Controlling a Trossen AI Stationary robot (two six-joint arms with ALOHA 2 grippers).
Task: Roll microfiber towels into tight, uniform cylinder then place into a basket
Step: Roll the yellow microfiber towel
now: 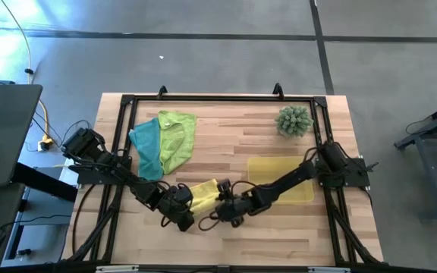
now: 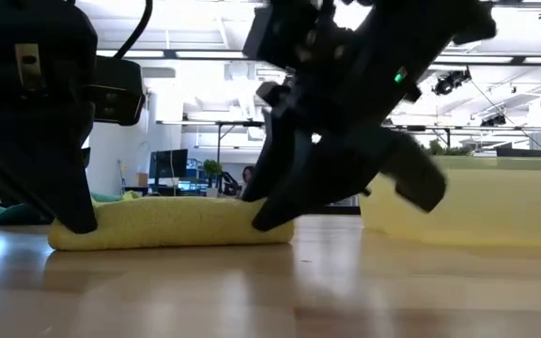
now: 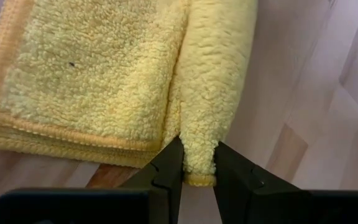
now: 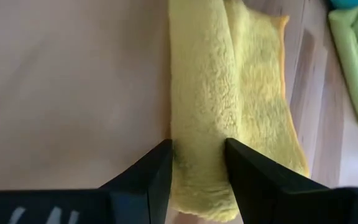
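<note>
L tool [image 3: 199, 167], R tool [image 4: 199, 163] gripping yellow towel [image 1: 203, 193] roll

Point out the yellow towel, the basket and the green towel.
yellow towel [image 1: 203, 193]: high view, the flat part between the two grippers.
basket [image 1: 268, 168]: high view, bare floor near its far left corner.
green towel [image 1: 177, 136]: high view, middle of the crumpled cloth.
</note>
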